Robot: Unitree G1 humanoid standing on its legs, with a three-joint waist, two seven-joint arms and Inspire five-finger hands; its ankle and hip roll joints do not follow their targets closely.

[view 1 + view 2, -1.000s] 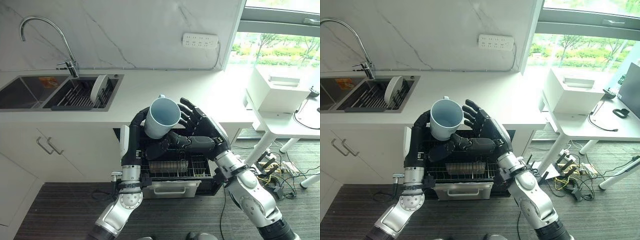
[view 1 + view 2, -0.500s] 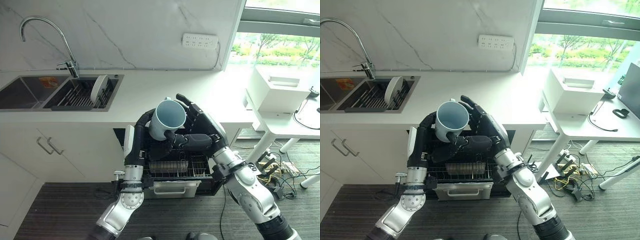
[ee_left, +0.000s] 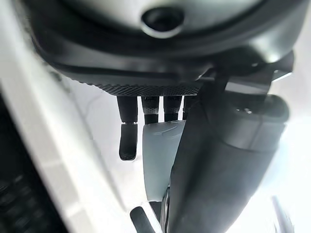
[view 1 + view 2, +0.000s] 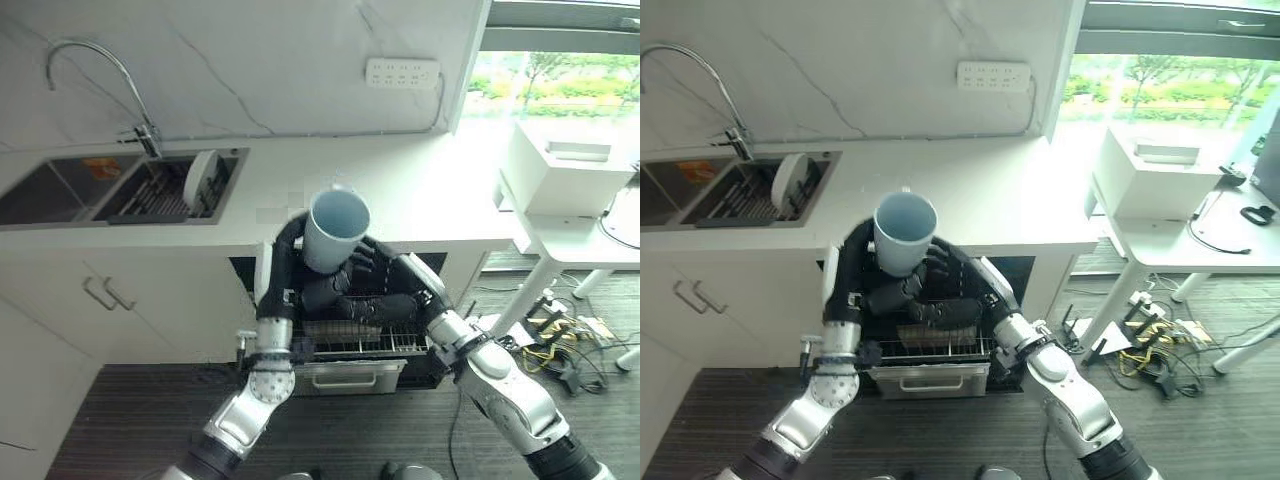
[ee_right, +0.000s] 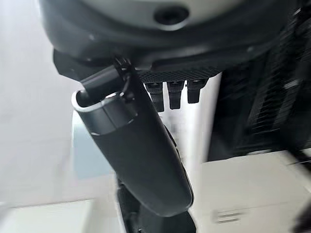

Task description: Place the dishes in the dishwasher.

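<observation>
A pale blue mug (image 4: 335, 228) is held upright, mouth up, above the pulled-out dishwasher rack (image 4: 352, 343). My left hand (image 4: 322, 294) reaches up from the lower left and is shut on the mug's lower part; the mug (image 3: 159, 155) shows past its fingers in the left wrist view. My right hand (image 4: 386, 303) comes in from the right, just below and beside the mug. Its fingers (image 4: 361, 264) rest loosely against the mug's base without closing round it. A white plate (image 4: 199, 176) stands in the sink's drain rack.
The white counter (image 4: 430, 200) runs above the open dishwasher. A sink (image 4: 60, 190) with a tap (image 4: 110, 75) lies at the far left. Cabinet doors with handles (image 4: 110, 295) sit below the sink. A white table with a box (image 4: 570, 175) stands at the right.
My right hand has dropped from beside the mug's rim to its base, fingers still spread. The mug stays in my left hand. The camera shifted slightly.
</observation>
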